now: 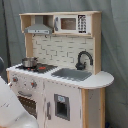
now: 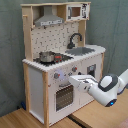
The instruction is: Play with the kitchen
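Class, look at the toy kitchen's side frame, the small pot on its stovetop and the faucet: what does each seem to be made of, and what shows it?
Light tan kitchen side frame: probably unpainted wood, matte with warm tone.
Small silvery pot: likely metal, since it looks grey and shiny.
Black curved faucet: dark and smooth, plastic or painted metal; the views leave it open.
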### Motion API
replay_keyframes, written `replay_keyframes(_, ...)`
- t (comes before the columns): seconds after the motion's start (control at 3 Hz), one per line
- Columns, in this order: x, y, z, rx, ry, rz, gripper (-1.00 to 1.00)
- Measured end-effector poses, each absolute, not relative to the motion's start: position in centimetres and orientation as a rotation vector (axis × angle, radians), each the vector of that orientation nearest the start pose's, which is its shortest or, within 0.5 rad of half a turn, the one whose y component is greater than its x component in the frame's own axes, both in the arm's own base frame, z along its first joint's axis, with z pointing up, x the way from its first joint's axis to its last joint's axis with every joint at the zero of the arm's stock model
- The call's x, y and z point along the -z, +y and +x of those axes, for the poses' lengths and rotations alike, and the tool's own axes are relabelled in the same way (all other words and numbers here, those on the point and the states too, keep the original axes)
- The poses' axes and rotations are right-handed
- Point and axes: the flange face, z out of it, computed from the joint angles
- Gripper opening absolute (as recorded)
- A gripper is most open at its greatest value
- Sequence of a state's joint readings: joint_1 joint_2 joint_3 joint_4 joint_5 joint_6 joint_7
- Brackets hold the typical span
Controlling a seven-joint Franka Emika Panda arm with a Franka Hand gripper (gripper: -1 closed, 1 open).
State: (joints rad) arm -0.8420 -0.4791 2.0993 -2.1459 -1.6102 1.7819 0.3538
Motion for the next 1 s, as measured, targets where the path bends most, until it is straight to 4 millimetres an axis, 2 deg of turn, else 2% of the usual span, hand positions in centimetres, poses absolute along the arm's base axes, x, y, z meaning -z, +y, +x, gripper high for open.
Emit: replay_keyframes(1.0,-32.1,45.5,24.0,-0.868,1.186,0.783,1.00)
